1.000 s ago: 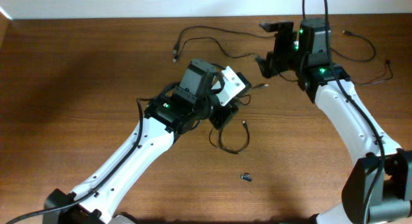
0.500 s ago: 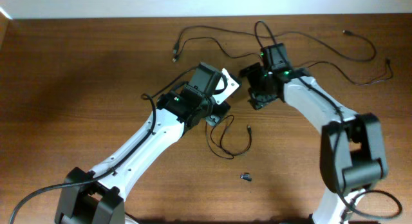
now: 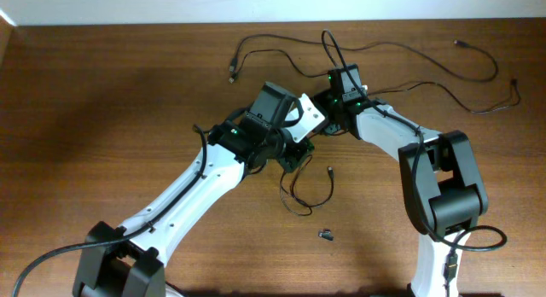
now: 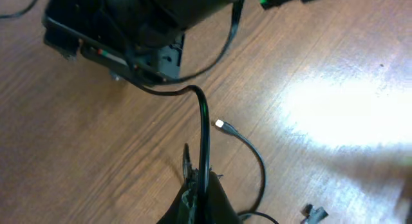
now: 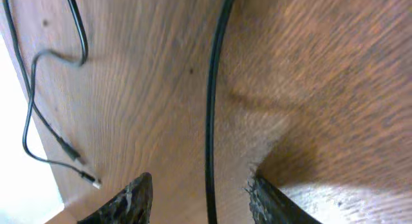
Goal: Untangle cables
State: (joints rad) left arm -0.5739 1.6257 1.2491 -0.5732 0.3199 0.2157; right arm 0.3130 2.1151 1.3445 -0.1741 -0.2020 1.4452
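1. Overhead view shows both my arms meeting over the middle of the wooden table (image 3: 102, 101). The cables (image 3: 426, 62) are strung across its far half, with one thin loop (image 3: 317, 195) lying nearer my bases
2. My left gripper (image 4: 198, 184) is clamped tight on a held cable (image 4: 204, 130), a thin black cord that leaves my fingertips, runs straight ahead and then bends off towards the dark body of my other arm
3. A small pale plug (image 4: 220, 124) lies on the wood just beside that cord, and its own strand curves away to one side
4. My right gripper (image 5: 199, 185) sits low over the wood with its jaws apart. One black strand (image 5: 210, 114) runs straight through the gap, and neither finger appears to touch it
5. I cannot tell whether that strand is the same cord my left side is holding
6. Right wrist view also shows another thin cord (image 5: 29, 121) looping near the table's edge, with two plug ends lying close together
7. A small dark piece (image 3: 327, 235) lies alone on the wood, well apart from both grippers
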